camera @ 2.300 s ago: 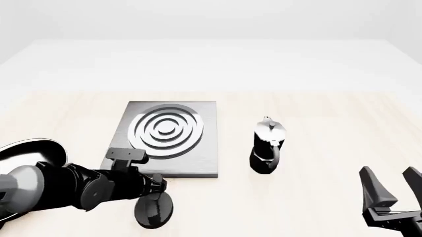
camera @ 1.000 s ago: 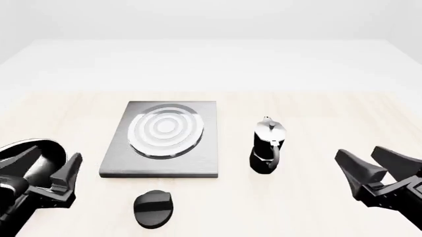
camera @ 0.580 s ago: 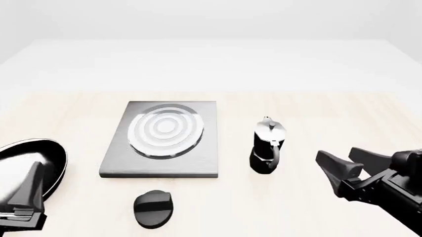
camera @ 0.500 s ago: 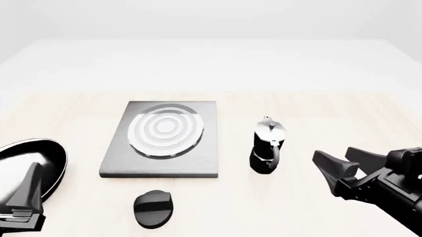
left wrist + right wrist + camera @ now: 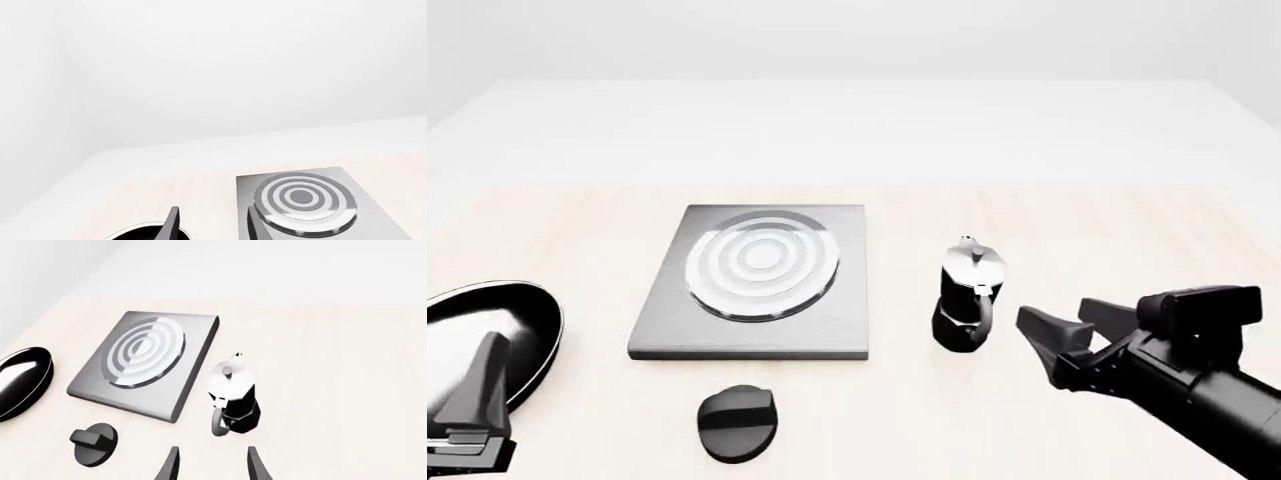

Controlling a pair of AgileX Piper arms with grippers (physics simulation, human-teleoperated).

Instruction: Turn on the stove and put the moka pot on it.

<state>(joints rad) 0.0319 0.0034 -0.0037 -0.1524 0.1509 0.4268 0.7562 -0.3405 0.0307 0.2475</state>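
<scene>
**A:** Where is your right hand (image 5: 1057, 338), and what is it doing?

**B:** It hangs low over the desk (image 5: 988, 430) with its fingers spread and nothing between them. It points at the coffee pot (image 5: 968, 297), just beside it and not touching. I judge I am lining up for the curved black handle, which faces toward me, so a straight reach should meet it.

**A:** And the left hand (image 5: 471, 405)?

**B:** It is drawn back at the near left corner, fingers apart and empty. It sits in front of the frying pan (image 5: 481, 325), well clear of the work. I take it that it is parked there to leave the middle free.

**A:** Where does the pot stand against the stove (image 5: 755, 282)?

**B:** Upright on the bare desk, just to the right of the grey slab, apart from its edge. The burner rings show pale and silver-white. The black knob (image 5: 739, 422) lies in front of the slab, near its front edge but not touching. I cannot tell from here whether it counts as turned.

**A:** What about the surface and the room?

**B:** The desk is pale wood grain, flat and matte. Beyond it everything is plain white, with no other objects. The pot looks small and top-heavy, so I think a careless nudge could tip it.
</scene>
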